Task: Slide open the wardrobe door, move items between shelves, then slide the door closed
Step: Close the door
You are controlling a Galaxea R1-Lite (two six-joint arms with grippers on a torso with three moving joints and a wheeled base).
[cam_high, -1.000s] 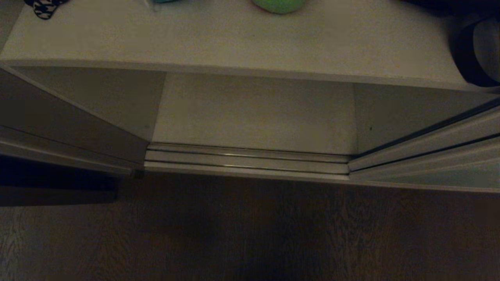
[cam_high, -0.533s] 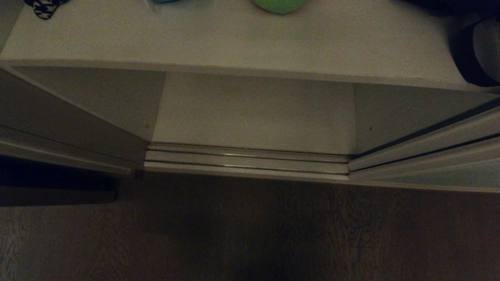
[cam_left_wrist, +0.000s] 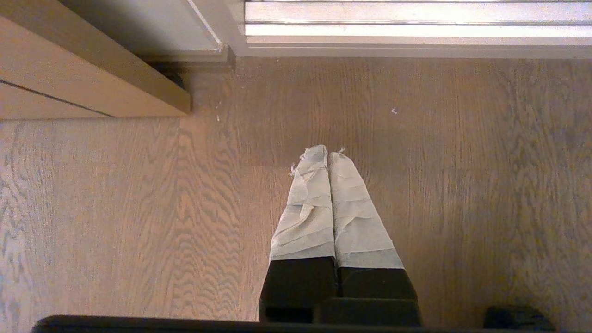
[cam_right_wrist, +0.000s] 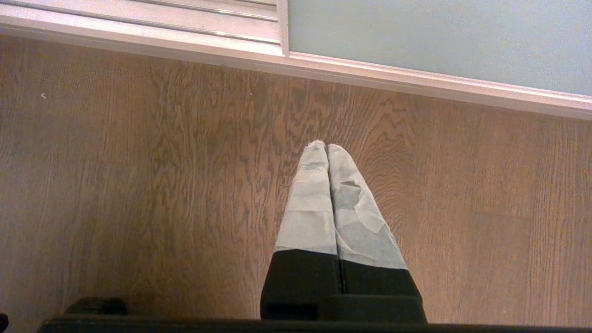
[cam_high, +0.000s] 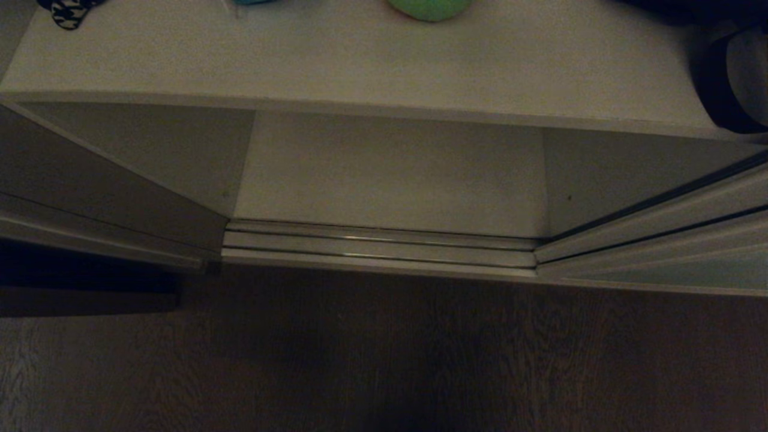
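The wardrobe stands open in the head view. A bright green soft toy [cam_high: 429, 8] and the edge of a teal one [cam_high: 252, 2] lie at the back of the upper white shelf [cam_high: 360, 60]. The lower shelf [cam_high: 390, 174] below it is bare. The sliding door [cam_high: 672, 273] sits pushed to the right on the floor rail [cam_high: 378, 247]; its pale grey-green panel [cam_right_wrist: 439, 37] also shows in the right wrist view. My left gripper [cam_left_wrist: 327, 155] and right gripper [cam_right_wrist: 326, 147] both hang shut and empty over the wooden floor, outside the head view.
A black-and-white patterned thing [cam_high: 69, 12] lies at the upper shelf's left end and a dark round object [cam_high: 729, 84] at its right end. A wooden furniture edge [cam_left_wrist: 92, 78] stands left of the opening. Wood floor [cam_high: 384, 360] spreads in front.
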